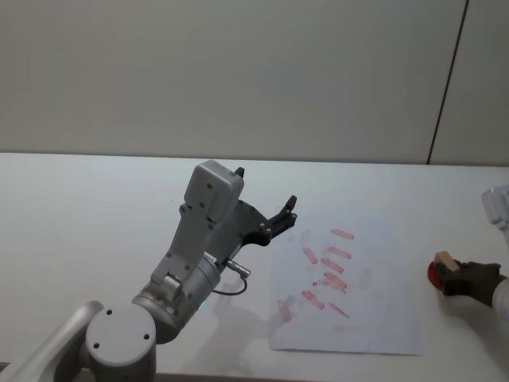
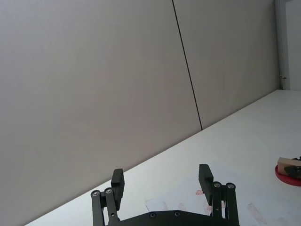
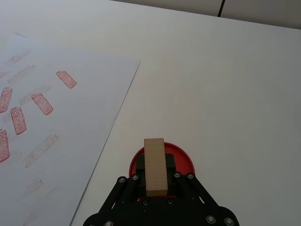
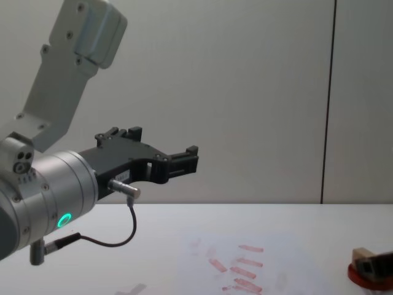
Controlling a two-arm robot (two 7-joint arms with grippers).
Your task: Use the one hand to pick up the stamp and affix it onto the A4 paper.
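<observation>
The stamp (image 3: 155, 165), a light tan wooden block, stands on the round red ink pad (image 3: 182, 156), just right of the A4 paper (image 3: 51, 127). My right gripper (image 1: 456, 280) is shut on the stamp (image 1: 445, 261) at the ink pad. The white paper (image 1: 374, 310) bears several red oblong marks. My left gripper (image 1: 282, 216) hangs open and empty above the table, left of the paper. The left wrist view shows its fingers (image 2: 117, 184) spread wide, with the stamp (image 2: 288, 165) far off.
The white table (image 1: 95, 207) runs back to a grey wall with a dark vertical seam (image 1: 447, 79). The raised left arm (image 1: 203, 239) stands to the left of the paper. A cable (image 4: 116, 236) loops under the left wrist.
</observation>
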